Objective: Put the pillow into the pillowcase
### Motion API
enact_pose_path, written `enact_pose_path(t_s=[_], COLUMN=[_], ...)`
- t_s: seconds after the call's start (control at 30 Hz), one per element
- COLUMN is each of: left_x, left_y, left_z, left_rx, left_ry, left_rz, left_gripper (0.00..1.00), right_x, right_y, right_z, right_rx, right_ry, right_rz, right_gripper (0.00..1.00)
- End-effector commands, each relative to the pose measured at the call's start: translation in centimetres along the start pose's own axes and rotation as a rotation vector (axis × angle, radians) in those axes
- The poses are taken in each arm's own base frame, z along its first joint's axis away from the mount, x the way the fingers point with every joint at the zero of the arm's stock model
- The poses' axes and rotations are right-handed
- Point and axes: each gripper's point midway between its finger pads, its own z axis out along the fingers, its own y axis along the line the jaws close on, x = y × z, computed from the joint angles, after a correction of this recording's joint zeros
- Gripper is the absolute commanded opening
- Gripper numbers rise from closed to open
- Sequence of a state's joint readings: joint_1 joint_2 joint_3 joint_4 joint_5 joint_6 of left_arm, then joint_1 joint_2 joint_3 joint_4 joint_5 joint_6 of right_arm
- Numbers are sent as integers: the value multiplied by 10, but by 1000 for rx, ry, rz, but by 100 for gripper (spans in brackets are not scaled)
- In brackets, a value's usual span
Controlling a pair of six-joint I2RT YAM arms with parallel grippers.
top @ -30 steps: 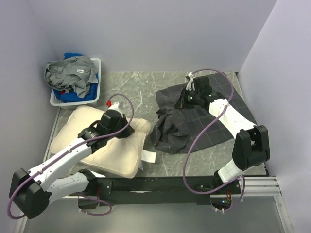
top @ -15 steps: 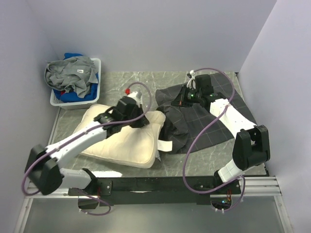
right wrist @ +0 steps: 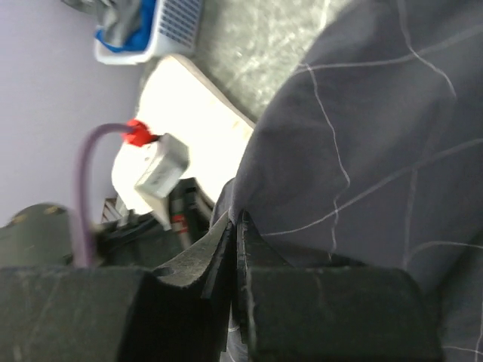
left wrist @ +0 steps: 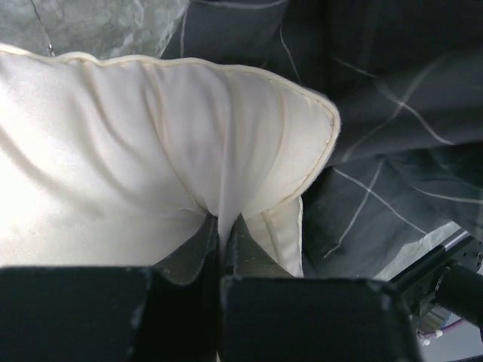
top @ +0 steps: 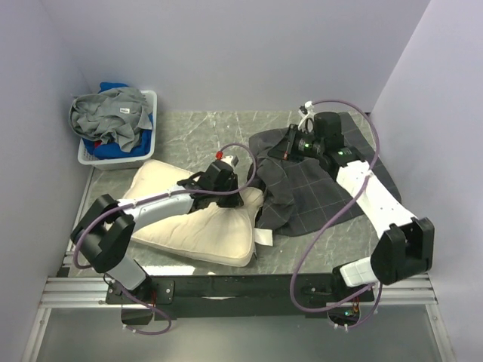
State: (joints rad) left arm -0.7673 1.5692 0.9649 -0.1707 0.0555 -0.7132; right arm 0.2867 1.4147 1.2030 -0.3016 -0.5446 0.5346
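The cream pillow (top: 189, 222) lies at centre-left, its right corner against the dark grid-patterned pillowcase (top: 324, 192). A white label (top: 263, 237) sticks out at its near right edge. My left gripper (top: 243, 194) is shut on a pinched fold of the pillow (left wrist: 136, 151), whose corner points at the pillowcase (left wrist: 392, 105) just ahead. In its own wrist view the left gripper (left wrist: 223, 226) has cream cloth squeezed between the jaws. My right gripper (top: 289, 151) holds the pillowcase's left edge, raised off the table. Seen from its wrist, the right gripper (right wrist: 235, 222) is shut on that edge of the pillowcase (right wrist: 362, 136), with the pillow (right wrist: 189, 113) below.
A white basket (top: 113, 160) heaped with grey and blue clothes stands at the back left corner. Walls close the table (top: 204, 128) at the back and both sides. A black rail runs along the near edge.
My left arm has dragged the pillow to the right until its corner meets the pillowcase. My right gripper has risen with the pillowcase edge, lifting it higher.
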Motion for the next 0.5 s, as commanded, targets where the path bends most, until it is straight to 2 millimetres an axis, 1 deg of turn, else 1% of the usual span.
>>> enact_pose_path(t_s=[0.0,0.1,0.13,0.2,0.23,0.3,0.33,0.37,0.43,0.47], left_x=[-16,-43,-57,-67,-76,-88,-96,-100,-109,-116], left_y=[-10,-28,-38,-46,-54,-44,-47,-40,-40,-35], left_z=[6,-18,-28,-43,-49,-51,-52,-46,-45,-45], left_rx=[17,41,56,64,79,8,11,-4,12,15], left_ry=[-54,-117,-146,-162,-182,-217,-229,-223,-224,-232], left_rz=[-10,16,24,48,56,72,75,71,66,52], left_gripper=[1,1,1,1,1,1,1,1,1,1], right_x=[5,18,21,22,26,29,30,34,38,40], right_y=[28,30,35,37,40,44,45,49,49,48], right_z=[-12,-9,-9,-12,-12,-15,-15,-15,-12,-10], right_rx=[-55,12,5,-5,-8,-3,-2,-8,3,23], right_ry=[-10,18,18,8,13,20,21,30,44,48], right_rz=[-52,-103,-116,-106,-111,-125,-129,-133,-138,-152], right_gripper=[10,11,11,11,11,11,11,12,12,12])
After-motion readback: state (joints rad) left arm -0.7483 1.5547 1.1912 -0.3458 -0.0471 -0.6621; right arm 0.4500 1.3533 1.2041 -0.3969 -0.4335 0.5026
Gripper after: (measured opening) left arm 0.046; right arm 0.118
